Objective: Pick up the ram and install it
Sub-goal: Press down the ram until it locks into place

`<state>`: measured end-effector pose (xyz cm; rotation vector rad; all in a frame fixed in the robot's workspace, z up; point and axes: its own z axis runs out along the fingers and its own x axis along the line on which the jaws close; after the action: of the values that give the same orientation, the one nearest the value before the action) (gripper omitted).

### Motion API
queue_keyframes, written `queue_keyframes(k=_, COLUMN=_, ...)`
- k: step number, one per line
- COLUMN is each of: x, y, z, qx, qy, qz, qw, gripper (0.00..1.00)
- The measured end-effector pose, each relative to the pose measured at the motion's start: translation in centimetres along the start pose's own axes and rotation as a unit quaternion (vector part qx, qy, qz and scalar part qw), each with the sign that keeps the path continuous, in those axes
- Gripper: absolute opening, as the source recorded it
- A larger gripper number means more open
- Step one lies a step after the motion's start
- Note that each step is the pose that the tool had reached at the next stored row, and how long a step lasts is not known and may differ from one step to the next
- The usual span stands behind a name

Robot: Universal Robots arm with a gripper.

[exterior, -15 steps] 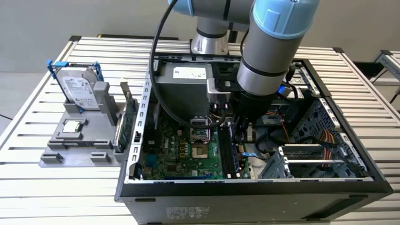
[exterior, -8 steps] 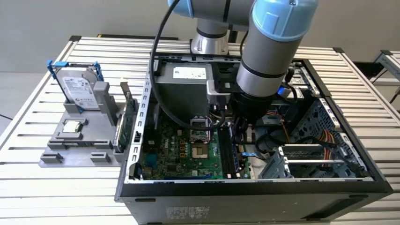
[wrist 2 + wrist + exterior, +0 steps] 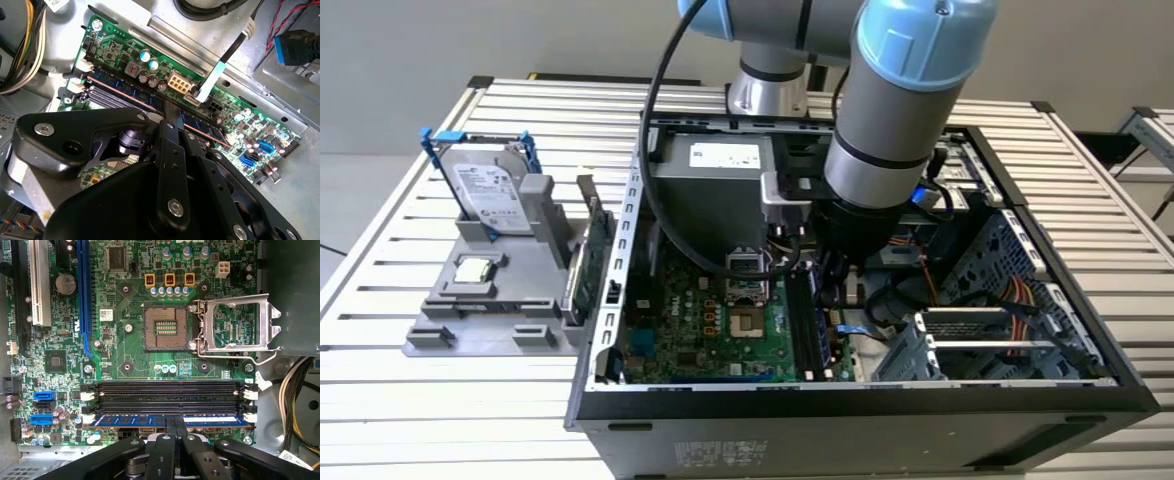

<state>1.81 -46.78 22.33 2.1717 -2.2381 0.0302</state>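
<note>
Closest to the first wrist view's camera, the gripper (image 3: 175, 426) pinches the ram (image 3: 130, 420), its fingers pressed together on the strip's top edge. That blue strip sits in the nearest memory slot, with the empty processor socket (image 3: 165, 328) further back on the motherboard (image 3: 120, 355).

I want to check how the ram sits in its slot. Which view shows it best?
The first wrist view: the ram lies lengthwise in its slot, both ends visible, the gripper at its middle. The second wrist view shows it obliquely, partly hidden. In the exterior view the arm blocks most of it.
</note>
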Motion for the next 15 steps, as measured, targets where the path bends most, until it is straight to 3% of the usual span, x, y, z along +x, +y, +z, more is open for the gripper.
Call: queue_keyframes(k=15, x=0.00, y=0.00, z=0.50, qx=0.0000, qy=0.0001, qz=0.000, qw=1.0000, gripper=0.00)
